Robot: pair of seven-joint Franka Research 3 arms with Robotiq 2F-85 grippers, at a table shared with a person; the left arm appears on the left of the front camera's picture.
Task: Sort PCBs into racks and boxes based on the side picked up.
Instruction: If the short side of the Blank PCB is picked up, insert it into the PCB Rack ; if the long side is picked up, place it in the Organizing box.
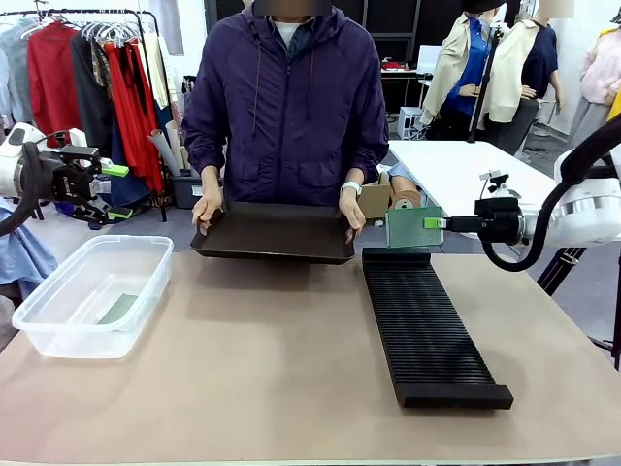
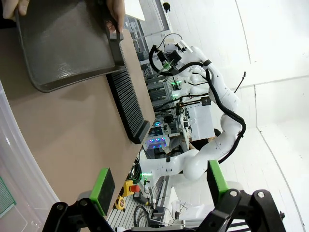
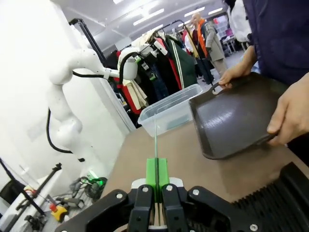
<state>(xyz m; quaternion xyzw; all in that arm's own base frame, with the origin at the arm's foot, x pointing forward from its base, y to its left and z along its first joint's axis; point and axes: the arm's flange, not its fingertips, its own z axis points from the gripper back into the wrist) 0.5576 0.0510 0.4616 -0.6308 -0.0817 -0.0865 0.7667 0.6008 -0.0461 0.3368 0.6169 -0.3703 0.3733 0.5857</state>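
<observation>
Open tan tabletop (image 1: 272,388) spans the lower centre between one clear plastic rectangular tub (image 1: 68,340), left, holding one flat green circuit board (image 1: 118,309), and one long black slotted rack (image 1: 427,325), right. Over the rack's far edge the right gripper (image 1: 434,223) clamps a second board (image 1: 412,226) upright. The left gripper (image 1: 116,191) gapes empty, upper left.

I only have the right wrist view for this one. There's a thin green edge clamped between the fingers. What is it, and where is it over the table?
Observer: The right end effector is shut on a held PCB, upright, apparently just above the far end of the rack.
Operator: Anything inside the clear box?
Observer: A second PCB lies flat on the bottom of the box.
Operator: And the left end effector?
Observer: The left end effector is open and holds nothing.
</observation>
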